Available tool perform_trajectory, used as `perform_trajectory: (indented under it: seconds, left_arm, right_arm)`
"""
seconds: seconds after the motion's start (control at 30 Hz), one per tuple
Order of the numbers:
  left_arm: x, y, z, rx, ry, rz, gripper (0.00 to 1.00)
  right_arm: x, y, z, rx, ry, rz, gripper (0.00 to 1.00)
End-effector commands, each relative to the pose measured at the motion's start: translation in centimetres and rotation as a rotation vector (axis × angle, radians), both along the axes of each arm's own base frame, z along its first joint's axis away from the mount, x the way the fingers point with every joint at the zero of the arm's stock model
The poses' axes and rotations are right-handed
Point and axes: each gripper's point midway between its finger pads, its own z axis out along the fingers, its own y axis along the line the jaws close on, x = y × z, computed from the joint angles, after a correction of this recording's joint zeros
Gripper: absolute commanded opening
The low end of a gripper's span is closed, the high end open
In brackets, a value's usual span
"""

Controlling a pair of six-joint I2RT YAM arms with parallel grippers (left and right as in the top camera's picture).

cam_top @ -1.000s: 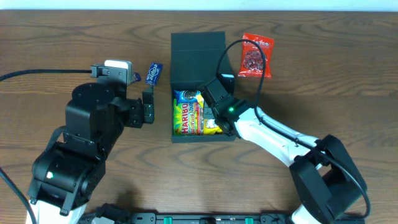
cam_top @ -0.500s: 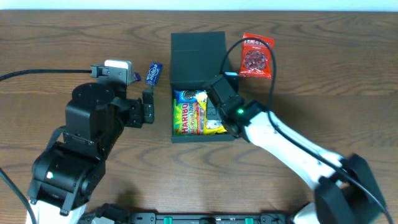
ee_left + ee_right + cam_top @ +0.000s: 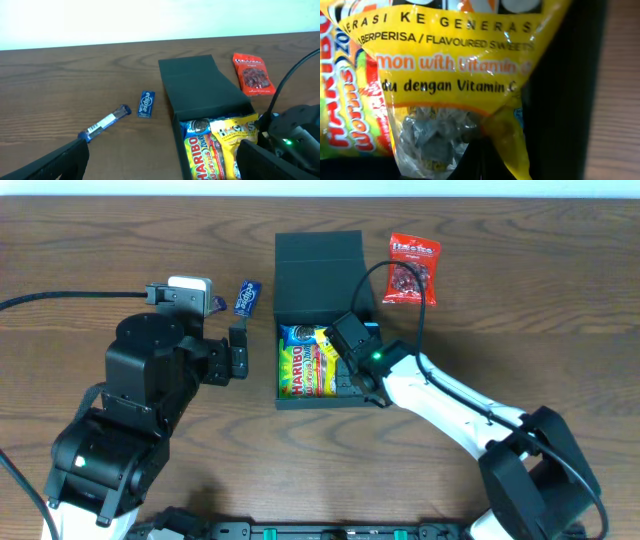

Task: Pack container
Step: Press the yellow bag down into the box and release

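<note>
The dark teal container (image 3: 278, 385) stands open at the table's middle, its lid (image 3: 318, 275) folded back; it also shows in the left wrist view (image 3: 200, 85). Inside lie a Haribo worms packet (image 3: 300, 365) (image 3: 200, 155) (image 3: 340, 125) and a yellow sweets packet (image 3: 335, 358) (image 3: 235, 135) (image 3: 455, 65). My right gripper (image 3: 350, 375) (image 3: 492, 160) is down inside the box, fingers together on the yellow packet's lower edge. My left gripper (image 3: 238, 350) (image 3: 160, 160) is open and empty, left of the box.
A red snack packet (image 3: 412, 270) (image 3: 254, 75) lies right of the lid. A small blue gum packet (image 3: 247, 297) (image 3: 146, 104) lies left of the box, and a blue-and-white tube (image 3: 105, 122) lies further left. The right arm's cable loops over the box's right side.
The right gripper rose a little toward the box's right wall, then came back down onto the yellow packet inside the box. The left arm has not moved.
</note>
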Motion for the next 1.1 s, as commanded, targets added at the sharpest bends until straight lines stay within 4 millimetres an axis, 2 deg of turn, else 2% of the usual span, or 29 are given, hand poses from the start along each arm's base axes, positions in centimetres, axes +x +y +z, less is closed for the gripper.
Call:
perform_trajectory:
  seconds: [0.0,0.1,0.17,0.27,0.43,0.53,0.67,0.9,1.07]
  left_arm:
    - [-0.1,0.3,0.6,-0.013,-0.012,0.015,0.95]
    - [-0.1,0.3,0.6,-0.013,-0.013,0.015,0.95]
    - [-0.1,0.3,0.6,-0.013,-0.013,0.015,0.95]
    - [-0.1,0.3,0.6,-0.013,-0.013,0.015,0.95]
    - [-0.1,0.3,0.6,-0.013,-0.012,0.015,0.95]
    - [-0.1,0.3,0.6,-0.013,-0.013,0.015,0.95]
    - [-0.1,0.3,0.6,-0.013,-0.013,0.015,0.95]
    - [-0.1,0.3,0.6,-0.013,-0.013,0.015,0.95]
    - [-0.1,0.3,0.6,-0.013,-0.013,0.015,0.95]
  right_arm:
    - [-0.9,1.2,-0.6,0.05,0.055,0.033,0.01]
    - [-1.0,1.1,-0.5,0.047,0.059,0.033,0.01]
    - [-0.8,1.1,0.3,0.052,0.051,0.035,0.01]
    - [0.0,1.7,3.1,0.088,-0.015,0.068,0.01]
    - [3.2,1.3,8.5,0.097,-0.243,0.024,0.01]
    - [5.4,0.8,10.2,0.08,-0.365,-0.008,0.01]
    - [6.9,1.0,9.3,0.085,-0.382,-0.027,0.02]
    - [8.7,0.8,4.2,0.039,-0.327,-0.049,0.01]
    - [8.0,1.3,1.7,0.031,-0.253,0.012,0.02]
